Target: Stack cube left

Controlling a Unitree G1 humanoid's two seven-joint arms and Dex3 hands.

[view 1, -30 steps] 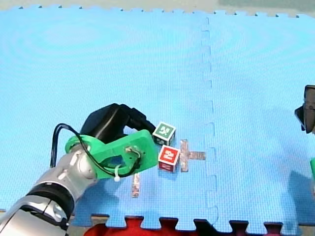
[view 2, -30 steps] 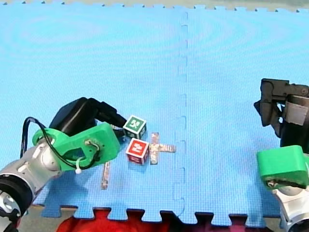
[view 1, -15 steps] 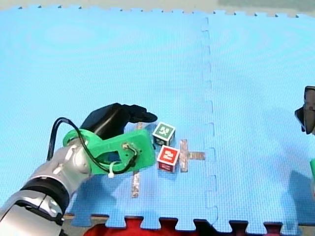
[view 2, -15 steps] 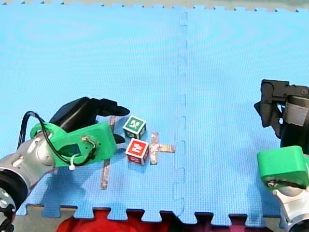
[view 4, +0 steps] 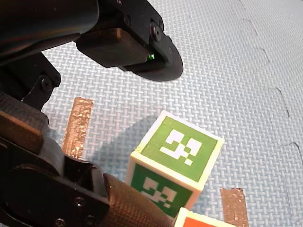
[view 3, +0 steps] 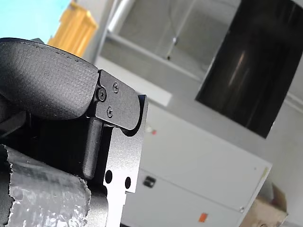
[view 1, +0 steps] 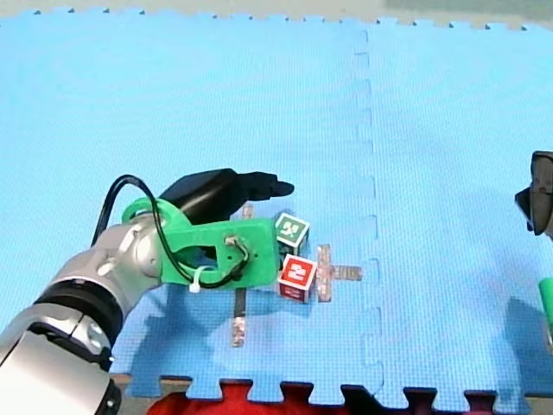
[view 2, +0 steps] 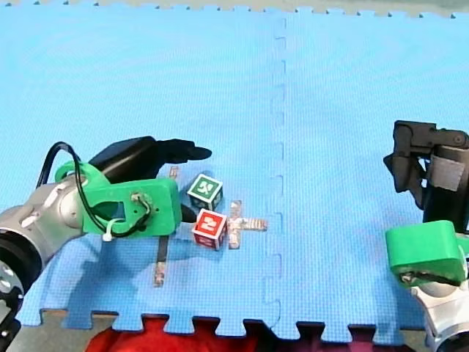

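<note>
A green cube point(view 1: 292, 232) with a white pattern stands on the blue foam mat point(view 1: 259, 104), just behind and touching a red cube point(view 1: 296, 275). My left hand point(view 1: 257, 187) comes in from the left with its fingers stretched out just behind and left of the green cube, holding nothing. The second wrist view is this hand's: the green cube point(view 4: 175, 163) sits between an upper finger point(view 4: 128, 45) and a lower finger point(view 4: 135, 205) that lies close to its side. My right hand point(view 2: 419, 163) hovers at the right edge, far from both cubes.
Silver tape strips form a cross point(view 1: 333, 273) right of the red cube, and another strip point(view 1: 238, 322) lies in front of my left wrist. A mat seam point(view 1: 371, 199) runs front to back. Red cloth point(view 1: 199, 406) shows past the mat's front edge.
My left hand has risen and shifted back and to the right, its fingers uncurling away from the green cube's side. Both cubes and the right hand stay where they were.
</note>
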